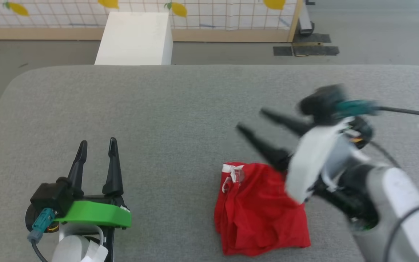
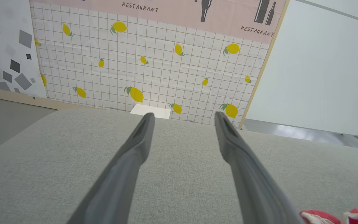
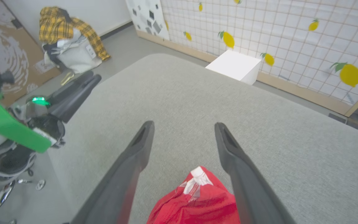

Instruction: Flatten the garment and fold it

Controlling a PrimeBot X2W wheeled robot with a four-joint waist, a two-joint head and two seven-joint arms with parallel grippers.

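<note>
Left gripper (image 1: 98, 142), green-collared, is seen low at the left of the head view. It is held well above the grey woven-fabric table top (image 1: 180, 109), long dark fingers pointed away from the robot and spread apart, with nothing between them. In the left wrist view the same gripper (image 2: 183, 115) is aimed level across the table toward a white box (image 2: 150, 111) below a lemon-printed grid wall (image 2: 154, 68).

Bright red soft fabric shorts (image 1: 260, 211) are found right of centre, near the robot's edge of the table. They are bunched in a loose, creased heap, white trim and drawstring turned up at the far left corner.

Right gripper (image 1: 250, 118), motion-blurred, is raised clear above the shorts on a bent pale forearm, fingers angled up and to the left. The claw is noted parted and empty. In the right wrist view the shorts (image 3: 197, 202) lie beneath, between the finger bases, not gripped.
</note>
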